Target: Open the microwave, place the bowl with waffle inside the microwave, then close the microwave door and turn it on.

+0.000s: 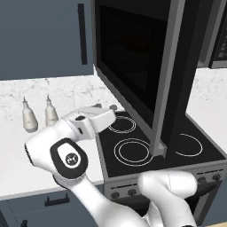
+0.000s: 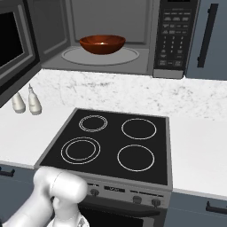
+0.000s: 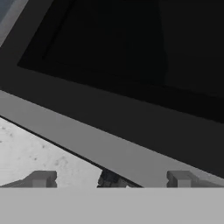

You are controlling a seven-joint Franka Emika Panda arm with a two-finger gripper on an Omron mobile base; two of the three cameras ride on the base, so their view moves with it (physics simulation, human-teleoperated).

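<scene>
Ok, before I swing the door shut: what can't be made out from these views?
- Waffle: right base view, hidden by the bowl wall.
- Microwave button labels: right base view, too small.
- Pincer contact with the microwave door: hand view, depth gap can't be judged from this angle.

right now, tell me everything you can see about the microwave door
The microwave door is a wide black panel with a large dark glass window and a grey strip along its edge. It stands swung wide open to the left of the cavity, hanging out above the stovetop, hinged on its left side. In the hand view its grey lower trim runs diagonally just ahead of the open gripper, whose fingertips sit close below it; contact cannot be told. Nothing else touches it.
</scene>
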